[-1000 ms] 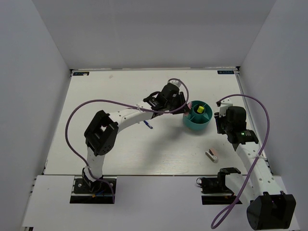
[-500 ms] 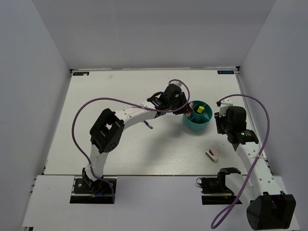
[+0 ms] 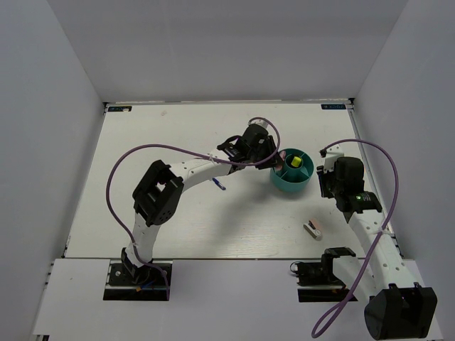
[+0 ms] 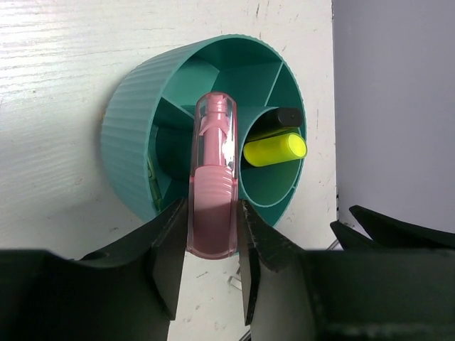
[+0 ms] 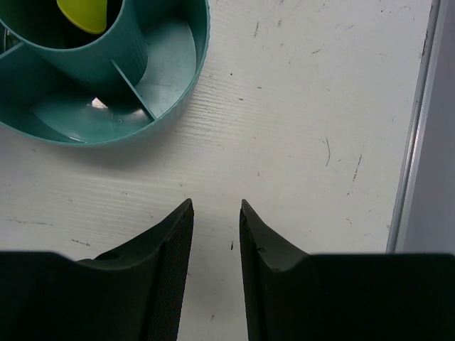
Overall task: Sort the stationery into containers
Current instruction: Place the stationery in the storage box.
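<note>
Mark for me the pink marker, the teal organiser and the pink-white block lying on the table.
pink marker (image 4: pixel 212 206): left wrist view, on its ribbed barrel.
teal organiser (image 4: pixel 128 142): left wrist view, on its ribbed outer wall.
pink-white block (image 3: pixel 313 228): top external view, on its middle.

Pink marker (image 4: pixel 212 192) above teal organiser (image 4: pixel 128 142); yellow highlighter (image 4: pixel 275 149) inside.

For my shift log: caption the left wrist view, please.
Left hand holds a pink marker aimed at the teal organiser, yellow highlighter inside.
</note>
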Action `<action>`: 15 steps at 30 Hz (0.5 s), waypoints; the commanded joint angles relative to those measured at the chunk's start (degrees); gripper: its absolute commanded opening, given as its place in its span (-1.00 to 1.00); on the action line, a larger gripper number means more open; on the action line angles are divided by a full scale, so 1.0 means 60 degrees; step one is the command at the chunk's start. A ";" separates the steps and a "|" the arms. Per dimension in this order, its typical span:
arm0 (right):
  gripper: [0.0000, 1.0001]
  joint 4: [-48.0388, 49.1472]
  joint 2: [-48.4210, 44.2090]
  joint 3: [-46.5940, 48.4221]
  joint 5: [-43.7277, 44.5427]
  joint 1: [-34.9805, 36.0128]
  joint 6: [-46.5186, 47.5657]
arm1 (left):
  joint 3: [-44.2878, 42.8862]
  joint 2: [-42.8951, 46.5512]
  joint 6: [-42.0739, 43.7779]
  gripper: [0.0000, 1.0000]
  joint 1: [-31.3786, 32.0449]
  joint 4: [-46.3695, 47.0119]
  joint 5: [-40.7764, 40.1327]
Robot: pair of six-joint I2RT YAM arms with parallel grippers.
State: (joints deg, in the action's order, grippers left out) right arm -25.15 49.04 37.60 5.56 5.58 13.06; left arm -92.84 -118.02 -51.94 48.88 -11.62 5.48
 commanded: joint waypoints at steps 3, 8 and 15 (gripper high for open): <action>-0.28 0.0192 -0.0189 -0.0042 -0.0092 -0.0066 0.0006 | -0.0435 0.0084 -0.0044 -0.08 -0.0002 -0.0027 -0.0048; -0.28 0.0221 -0.0189 -0.0042 -0.0077 -0.0096 0.0021 | -0.0552 -0.0018 -0.0044 -0.05 0.0012 -0.0070 0.0010; -0.28 0.0192 -0.0219 -0.0027 -0.0151 -0.0096 0.0006 | -0.0232 0.0448 0.0058 -0.26 0.0012 0.0163 -0.0019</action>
State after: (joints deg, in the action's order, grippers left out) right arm -25.15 48.66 37.60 5.48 5.21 13.06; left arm -94.26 -118.76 -52.27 48.88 -11.86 5.39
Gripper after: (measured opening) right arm 0.362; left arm 0.412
